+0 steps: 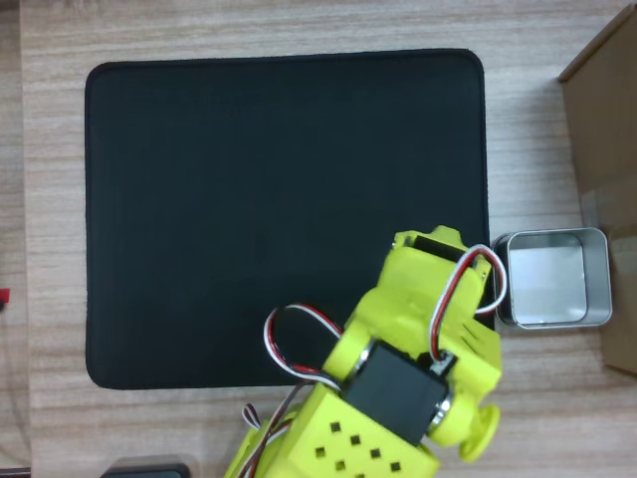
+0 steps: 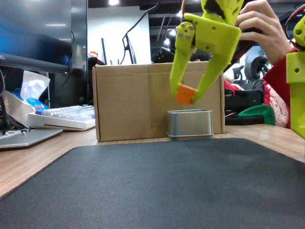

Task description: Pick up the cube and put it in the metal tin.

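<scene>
In the fixed view the yellow-green pincer [image 2: 187, 95] hung in the air, clenched on the cube [image 2: 185, 94], its fingertips pressing the orange block from either side; the cube sat short of the metal tin [image 2: 189, 124], apart from it; the tin rested on the desk [image 2: 28, 160] before a cardboard box [image 2: 128, 100], beside the black mat [image 1: 279, 209]; overhead, the tin [image 1: 552, 279] lay open beside the arm.

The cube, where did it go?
In the fixed view the cube is up in the air, pinched in the gripper, short of the tin and in front of the cardboard box.
</scene>
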You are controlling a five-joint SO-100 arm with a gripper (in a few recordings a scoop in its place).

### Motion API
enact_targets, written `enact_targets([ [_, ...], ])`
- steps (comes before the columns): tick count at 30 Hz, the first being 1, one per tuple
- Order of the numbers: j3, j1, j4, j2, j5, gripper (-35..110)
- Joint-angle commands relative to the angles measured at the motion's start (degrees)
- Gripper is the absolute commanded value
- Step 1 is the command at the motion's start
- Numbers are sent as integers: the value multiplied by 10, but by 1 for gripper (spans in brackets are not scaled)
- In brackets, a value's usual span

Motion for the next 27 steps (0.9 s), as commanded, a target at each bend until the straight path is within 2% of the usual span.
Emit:
enact_targets([
  [1, -23, 5, 12, 25, 17, 0],
  [8, -58, 58, -26, 51, 21, 0],
  [16, -47, 131, -96, 61, -20, 0],
  [27, -8, 224, -256, -105, -141, 0],
])
